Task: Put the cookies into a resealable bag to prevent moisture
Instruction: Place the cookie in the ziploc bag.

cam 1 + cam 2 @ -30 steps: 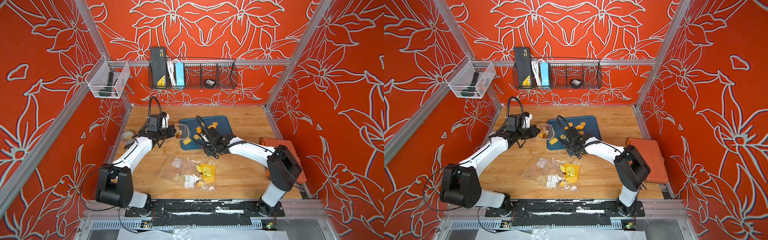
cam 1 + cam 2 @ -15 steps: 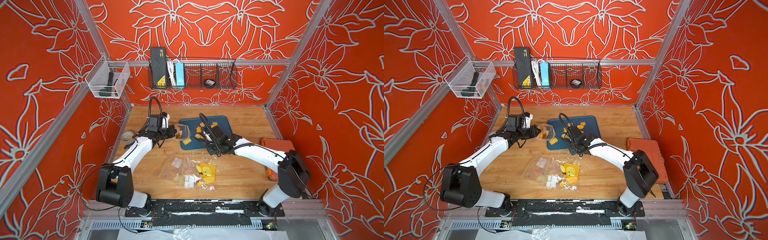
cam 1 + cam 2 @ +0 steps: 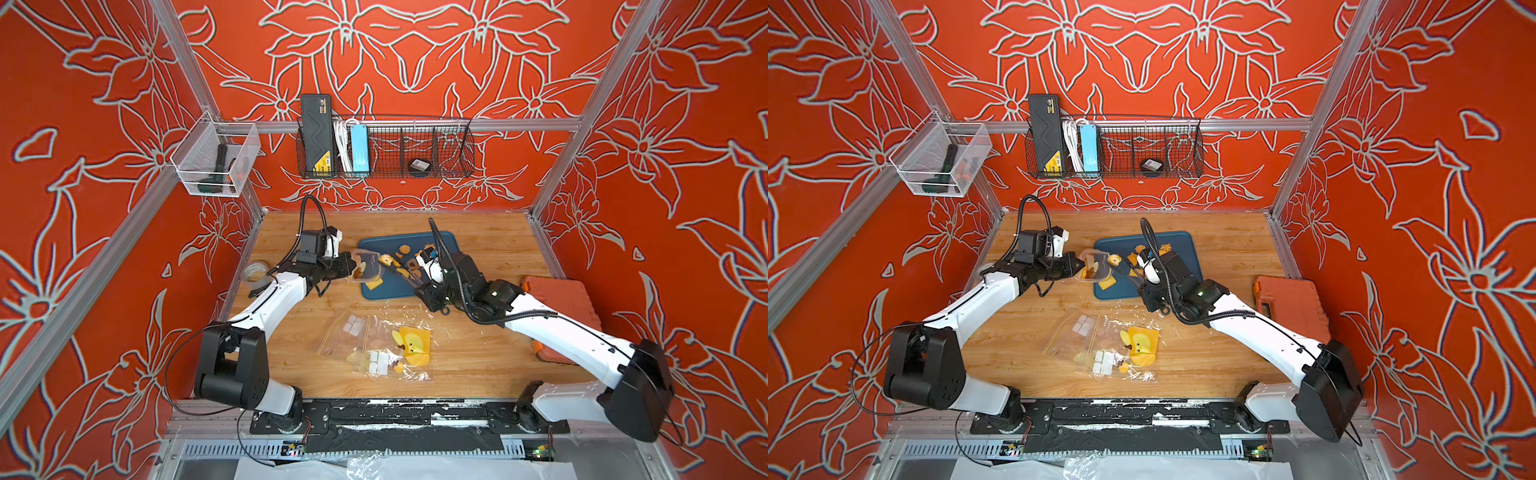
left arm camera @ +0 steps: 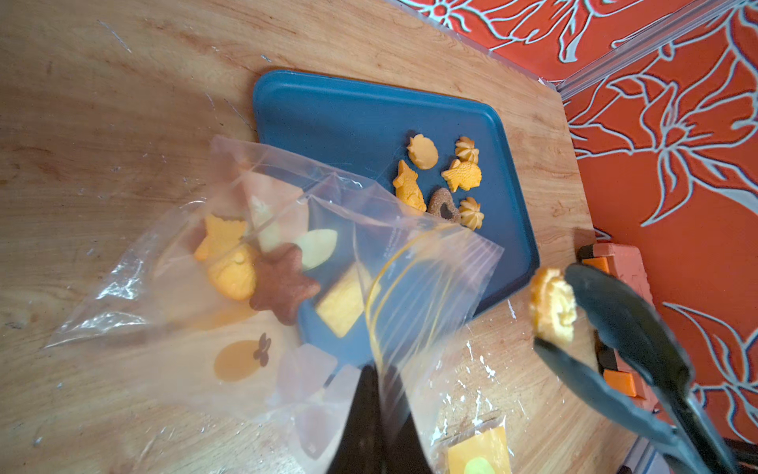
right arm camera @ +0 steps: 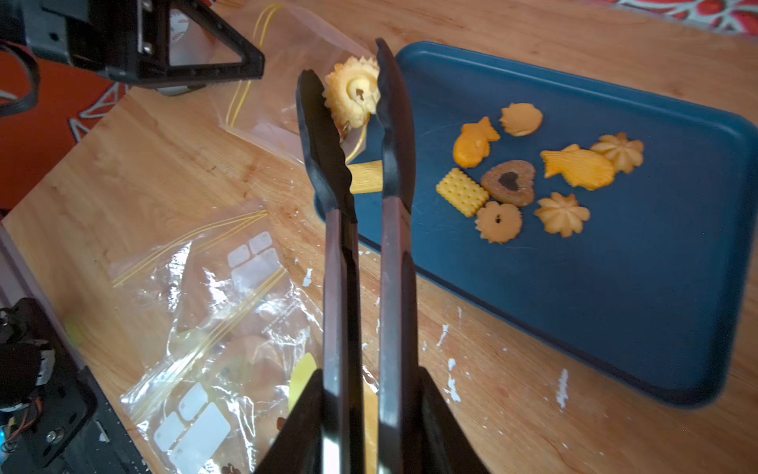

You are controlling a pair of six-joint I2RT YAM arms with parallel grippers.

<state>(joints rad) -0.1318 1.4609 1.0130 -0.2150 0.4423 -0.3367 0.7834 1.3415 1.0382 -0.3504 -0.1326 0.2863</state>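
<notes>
Left jaws: closed flat on the rim of the resealable bag (image 4: 410, 287), pinching the plastic beside its yellow zip lines. The bag is held raised and tilted, mouth gaping toward the blue tray (image 5: 615, 295). In both top views the bag sits at the tray's edge nearest the left arm.

Right jaws: clamped on the two handles of a pair of black tongs (image 5: 344, 266), one finger outside each handle, handles squeezed close but not touching. The tong tips grip a pale flower cookie (image 5: 352, 96) on edge. In the left wrist view this cookie (image 4: 551, 303) is in the air just beside the bag's mouth, apart from the plastic and not inside.

Cookies in the bag, seen through the plastic: brown star (image 4: 283, 283), orange star, rounded orange piece. Pale shapes near them may be print on the bag; cannot tell.

Cookies on the tray (image 5: 508, 182): nine, eight clustered together: brown heart, ridged rectangle, two fish, shell, round scalloped piece, two pale flowers; and a yellow square apart, near the bag.

Tabletop (image 3: 478, 365): a loose heap of spare clear bags (image 3: 365, 345), one showing a yellow cartoon print, lies on the side of the tray nearer the arm bases. An orange case (image 3: 561, 299) sits at the right edge.
</notes>
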